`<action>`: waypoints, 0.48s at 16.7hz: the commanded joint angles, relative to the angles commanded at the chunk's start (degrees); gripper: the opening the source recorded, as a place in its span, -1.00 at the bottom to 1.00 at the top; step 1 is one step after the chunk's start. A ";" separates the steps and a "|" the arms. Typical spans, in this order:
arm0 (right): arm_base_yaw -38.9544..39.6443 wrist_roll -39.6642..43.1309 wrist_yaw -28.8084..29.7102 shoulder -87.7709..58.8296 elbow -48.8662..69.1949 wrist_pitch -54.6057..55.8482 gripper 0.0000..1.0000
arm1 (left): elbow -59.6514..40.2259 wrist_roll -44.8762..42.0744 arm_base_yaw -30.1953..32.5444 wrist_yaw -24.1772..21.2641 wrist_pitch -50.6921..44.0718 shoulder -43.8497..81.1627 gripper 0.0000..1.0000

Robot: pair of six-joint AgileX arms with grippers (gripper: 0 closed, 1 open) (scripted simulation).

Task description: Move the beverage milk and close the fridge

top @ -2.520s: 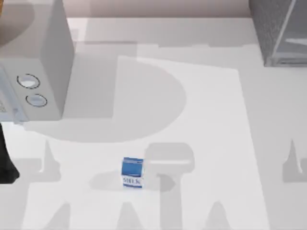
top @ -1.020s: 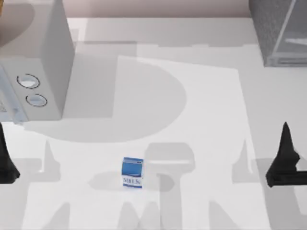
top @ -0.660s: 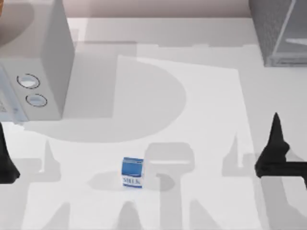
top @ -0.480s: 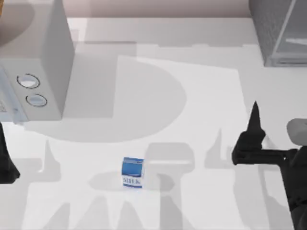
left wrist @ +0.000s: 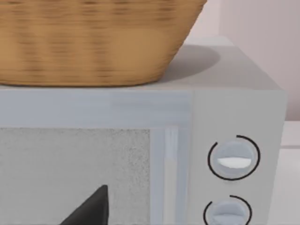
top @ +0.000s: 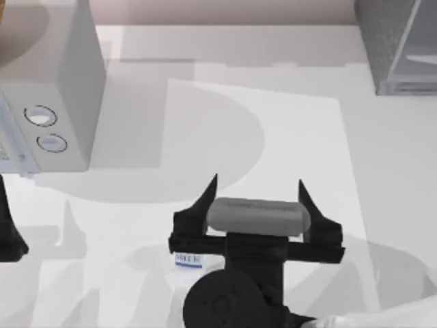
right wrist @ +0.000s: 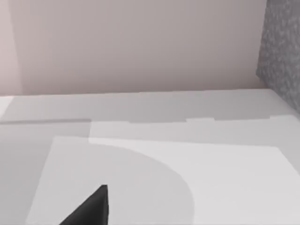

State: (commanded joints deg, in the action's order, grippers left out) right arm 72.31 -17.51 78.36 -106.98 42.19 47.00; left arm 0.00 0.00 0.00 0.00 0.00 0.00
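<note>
Worktop (top: pixel 307 137), near centre: my right gripper (top: pixel 258 183), jaws spread wide, above the beverage milk (top: pixel 188 260), which stands upright, mostly hidden beneath. Far right corner: fridge (top: pixel 392 41). Left: microwave (top: pixel 58 82), wicker basket (left wrist: pixel 93 42) on top. My left gripper (top: pixel 8 232) at left edge, jaws' state cannot tell.

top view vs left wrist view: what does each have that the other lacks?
Top view: the right gripper, open, above the milk, whose lower band peeks out beneath it; the fridge at far right; the table. Left wrist view: a wicker basket on top of the microwave. Both: the microwave with its two dials, and the parked left gripper.
</note>
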 joint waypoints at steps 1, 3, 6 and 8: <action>1.45 -1.40 1.87 -5.57 3.50 0.26 1.00 | 0.00 0.00 0.00 0.00 0.00 0.00 1.00; 3.97 -3.97 5.23 -15.38 9.92 0.65 1.00 | 0.00 0.00 0.00 0.00 0.00 0.00 1.00; 6.66 -7.02 9.06 -25.81 17.46 0.93 1.00 | 0.00 0.00 0.00 0.00 0.00 0.00 1.00; 7.64 -8.29 10.61 -29.77 20.58 0.97 1.00 | 0.00 0.00 0.00 0.00 0.00 0.00 1.00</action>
State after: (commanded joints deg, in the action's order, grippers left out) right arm 79.95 -25.81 88.96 -136.75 62.78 47.97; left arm 0.00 0.00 0.00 0.00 0.00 0.00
